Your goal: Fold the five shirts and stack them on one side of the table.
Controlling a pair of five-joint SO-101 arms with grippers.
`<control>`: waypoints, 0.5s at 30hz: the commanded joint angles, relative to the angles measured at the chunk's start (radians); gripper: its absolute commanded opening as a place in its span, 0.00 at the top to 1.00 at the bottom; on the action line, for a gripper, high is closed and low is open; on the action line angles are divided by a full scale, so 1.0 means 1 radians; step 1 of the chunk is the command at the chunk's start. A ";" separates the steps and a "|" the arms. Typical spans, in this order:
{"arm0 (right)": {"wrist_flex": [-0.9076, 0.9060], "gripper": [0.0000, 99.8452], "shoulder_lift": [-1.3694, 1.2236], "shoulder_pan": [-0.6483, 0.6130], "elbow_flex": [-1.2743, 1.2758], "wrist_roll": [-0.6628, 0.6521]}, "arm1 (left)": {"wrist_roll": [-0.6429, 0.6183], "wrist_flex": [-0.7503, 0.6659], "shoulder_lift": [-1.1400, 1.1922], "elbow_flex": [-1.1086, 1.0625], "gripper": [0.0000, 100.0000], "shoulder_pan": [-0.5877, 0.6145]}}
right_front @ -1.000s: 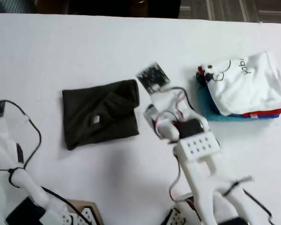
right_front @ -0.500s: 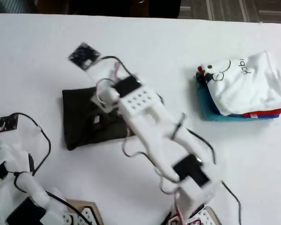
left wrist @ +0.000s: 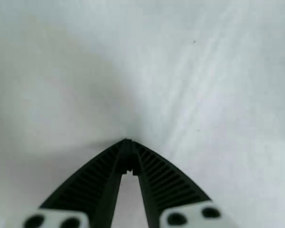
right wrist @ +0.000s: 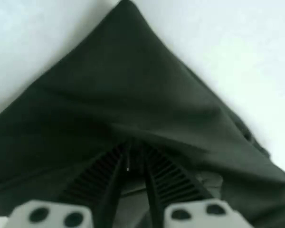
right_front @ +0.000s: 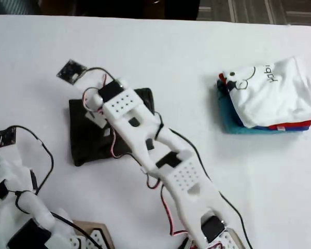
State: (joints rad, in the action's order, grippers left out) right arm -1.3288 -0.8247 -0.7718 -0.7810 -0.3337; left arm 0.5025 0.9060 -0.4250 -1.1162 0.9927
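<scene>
A folded black shirt (right_front: pixel 85 136) lies left of the table's middle. My right arm (right_front: pixel 145 140) stretches from the near edge across it. In the right wrist view my right gripper (right wrist: pixel 128 143) is shut, its tips pressed together against the black shirt (right wrist: pixel 123 90); I cannot tell whether any cloth is pinched. At the right side sits a stack of folded shirts (right_front: pixel 264 96), a white one with a cartoon print on top and red, blue and teal ones under it. My left gripper (left wrist: pixel 127 142) is shut over bare white table (left wrist: pixel 180 71), holding nothing.
My left arm (right_front: pixel 15 202) sits at the near left corner with looping black cables. A brown base piece (right_front: pixel 96 232) shows at the near edge. The strip along the far edge of the white table (right_front: pixel 160 46) is open room.
My right arm has swung left from the table's middle, beside the stack, to over the black shirt. The left arm has shifted a little near its corner.
</scene>
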 commanded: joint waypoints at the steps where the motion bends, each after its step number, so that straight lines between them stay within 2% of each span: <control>1: -0.068 0.98 -0.035 -0.008 -0.100 0.009 | -0.014 -0.011 -0.031 0.004 0.97 0.009; 15: -0.440 0.98 -0.056 0.071 -0.316 0.002 | -0.012 -0.015 -0.060 -0.021 0.97 0.006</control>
State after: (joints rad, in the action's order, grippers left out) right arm -1.7200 -0.8938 -0.7365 -1.0541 -0.3337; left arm 0.5025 0.9014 -0.4557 -1.1377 0.9927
